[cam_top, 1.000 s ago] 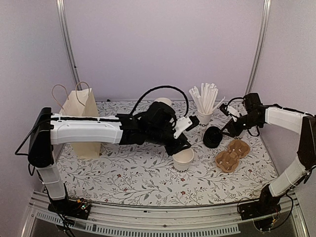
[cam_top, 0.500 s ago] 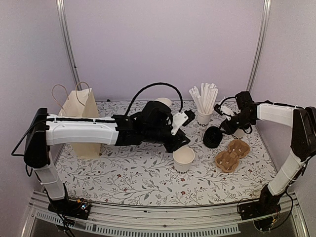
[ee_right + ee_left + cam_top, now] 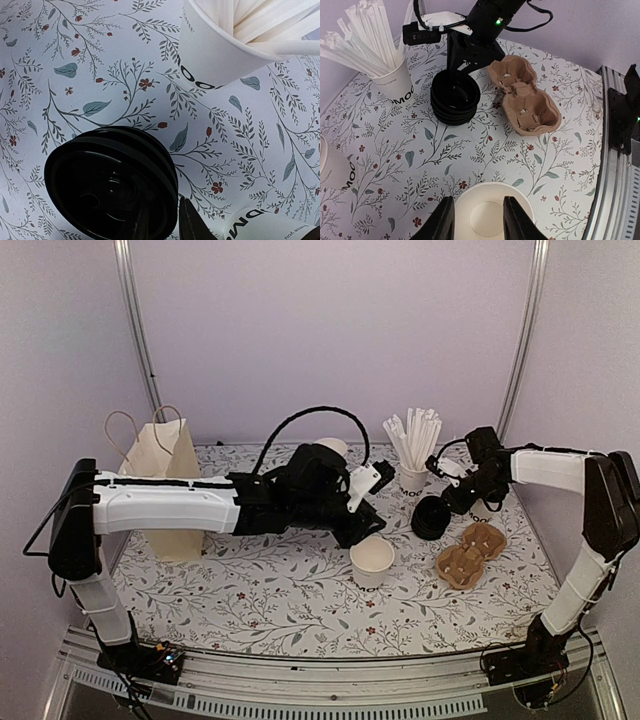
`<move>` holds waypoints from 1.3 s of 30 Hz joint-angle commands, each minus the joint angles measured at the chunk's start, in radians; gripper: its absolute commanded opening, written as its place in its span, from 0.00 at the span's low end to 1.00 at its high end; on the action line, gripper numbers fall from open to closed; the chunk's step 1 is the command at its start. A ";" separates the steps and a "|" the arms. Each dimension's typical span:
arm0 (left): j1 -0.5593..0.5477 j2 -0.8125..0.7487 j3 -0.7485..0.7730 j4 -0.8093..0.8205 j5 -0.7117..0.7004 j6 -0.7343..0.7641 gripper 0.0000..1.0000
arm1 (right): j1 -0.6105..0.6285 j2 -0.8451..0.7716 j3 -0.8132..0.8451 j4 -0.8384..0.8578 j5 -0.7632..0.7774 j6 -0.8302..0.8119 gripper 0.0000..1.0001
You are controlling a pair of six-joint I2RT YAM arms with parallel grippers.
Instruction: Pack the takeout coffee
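The step in hand looks to be taking one lid off the stack of black lids (image 3: 107, 185) so the open cup (image 3: 485, 222) can be capped. The right gripper (image 3: 165, 215) sits at the near edge of that stack, one finger over the top lid's hollow and the other just outside its rim, with the jaws standing narrow; I cannot tell whether they already pinch the rim. I judge the pinch should take only the topmost rim, because the lids nest tightly and a bite set too low would likely lift several together. A straight lift with a slight tilt should break the nesting, and a pause just above the stack would show whether one lid came alone. The outer finger needs watching: a lettered cup (image 3: 260, 225) sits just beside it, and the cup of straws (image 3: 220, 55) stands near, beyond the stack; both look light enough to tip if nudged. The left gripper (image 3: 479, 212) hangs directly over the open cup with its jaws apart and nothing held between them; the cup stands upright and lidless right below its fingers, with the cardboard carrier (image 3: 522, 95) farther ahead. That gripper could usefully steady the cup wall while the lid is pressed on, since an empty paper cup will probably slide on the table (image 3: 470, 150)
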 commanded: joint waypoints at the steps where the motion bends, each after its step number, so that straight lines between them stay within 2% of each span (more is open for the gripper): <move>1: 0.006 -0.005 -0.012 0.020 -0.007 -0.011 0.36 | 0.007 0.017 0.027 0.016 0.032 0.006 0.22; 16: 0.005 -0.007 -0.023 0.025 -0.008 -0.018 0.36 | 0.007 0.001 0.026 0.022 0.037 0.023 0.03; 31: 0.015 -0.052 -0.048 0.076 -0.037 0.018 0.39 | 0.007 -0.147 0.029 -0.074 0.019 0.042 0.00; 35: 0.016 -0.084 -0.067 0.131 -0.049 0.078 0.46 | 0.007 -0.174 0.044 -0.111 -0.055 0.060 0.00; 39: 0.016 -0.155 -0.162 0.314 -0.047 0.189 0.62 | 0.007 -0.207 0.121 -0.187 -0.306 0.067 0.00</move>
